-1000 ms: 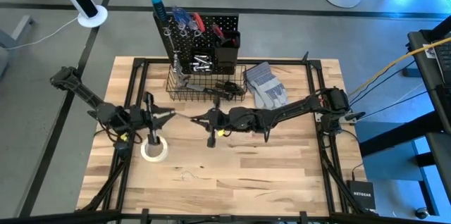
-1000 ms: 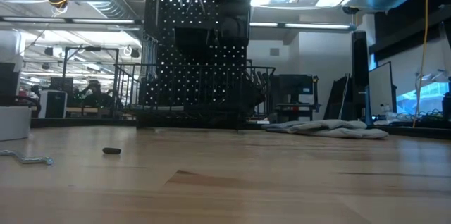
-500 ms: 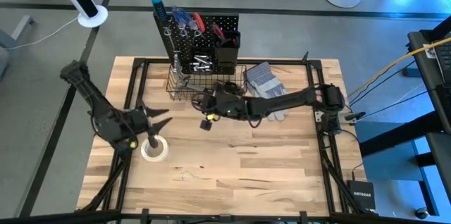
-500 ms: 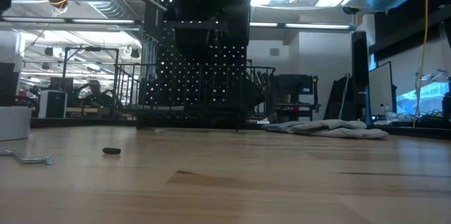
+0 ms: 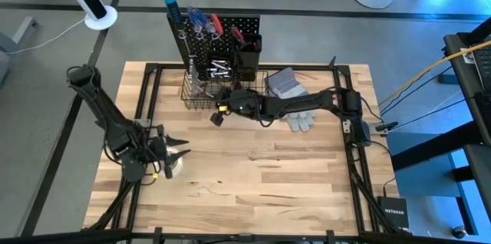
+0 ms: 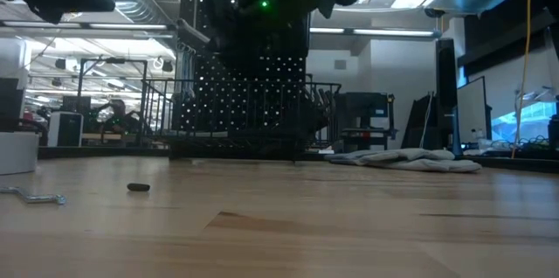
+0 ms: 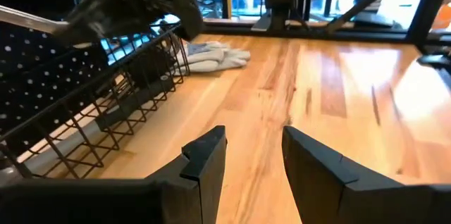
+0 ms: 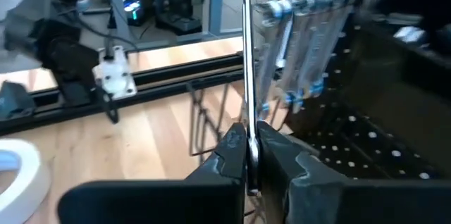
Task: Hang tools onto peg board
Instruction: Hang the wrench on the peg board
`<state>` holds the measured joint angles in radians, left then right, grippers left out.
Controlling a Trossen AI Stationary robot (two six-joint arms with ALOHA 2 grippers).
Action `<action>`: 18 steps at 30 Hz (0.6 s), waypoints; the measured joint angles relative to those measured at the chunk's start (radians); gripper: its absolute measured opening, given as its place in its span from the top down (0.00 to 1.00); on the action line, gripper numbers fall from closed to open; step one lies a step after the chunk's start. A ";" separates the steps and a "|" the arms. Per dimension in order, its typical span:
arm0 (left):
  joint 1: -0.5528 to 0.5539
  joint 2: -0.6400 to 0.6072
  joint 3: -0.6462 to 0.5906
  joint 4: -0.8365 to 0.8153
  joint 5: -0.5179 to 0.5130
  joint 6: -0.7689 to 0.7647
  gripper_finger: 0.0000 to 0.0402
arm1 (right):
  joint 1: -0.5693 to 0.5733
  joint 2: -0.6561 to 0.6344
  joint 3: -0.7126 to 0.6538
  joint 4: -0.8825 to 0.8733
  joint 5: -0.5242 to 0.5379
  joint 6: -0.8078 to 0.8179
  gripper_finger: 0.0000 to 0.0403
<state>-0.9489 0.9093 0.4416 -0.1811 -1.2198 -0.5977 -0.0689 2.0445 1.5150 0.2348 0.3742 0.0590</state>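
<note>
My matt black jaws pinch a polished steel wrench [image 8: 244, 55]; counter [image 5: 268, 175] smooth pale wood; basket [image 7: 91, 104] black wire.

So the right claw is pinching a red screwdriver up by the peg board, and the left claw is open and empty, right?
Not quite. The right claw is pinching a thin silver wrench, not a red screwdriver; the right wrist view shows the shiny bar between its fingers. The rest is right: it is up by the peg board, and the left claw is open and empty.
</note>
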 joint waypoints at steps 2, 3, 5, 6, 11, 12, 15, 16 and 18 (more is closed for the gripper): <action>0.000 0.029 0.000 0.005 -0.010 -0.001 0.67 | -0.007 0.000 0.000 0.002 0.000 0.005 0.95; 0.000 0.040 0.000 0.006 -0.015 -0.001 0.67 | -0.013 0.000 0.000 0.003 0.000 0.005 0.95; 0.006 0.056 0.000 0.009 -0.022 -0.001 0.67 | -0.015 0.001 0.000 0.002 -0.005 0.012 0.96; 0.012 0.061 0.000 0.012 -0.022 -0.001 0.67 | -0.018 0.007 0.001 0.012 -0.011 0.014 0.96; 0.035 0.064 0.000 0.018 -0.023 -0.009 0.67 | -0.024 0.054 0.002 0.058 -0.054 0.046 0.95; 0.034 0.064 0.000 0.019 -0.024 -0.009 0.67 | -0.024 0.061 0.002 0.059 -0.052 0.046 0.95; 0.034 0.064 0.000 0.022 -0.024 -0.009 0.67 | -0.026 0.066 0.002 0.076 -0.042 0.047 0.95; 0.034 0.064 0.000 0.021 -0.024 -0.009 0.67 | -0.030 0.066 0.002 0.083 -0.042 0.050 0.95; 0.034 0.064 0.000 0.022 -0.024 -0.009 0.67 | -0.037 0.066 0.002 0.081 -0.034 0.068 0.95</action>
<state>-0.9146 0.9733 0.4412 -0.1596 -1.2434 -0.6064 -0.1063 2.1101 1.5166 0.3163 0.3399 0.1269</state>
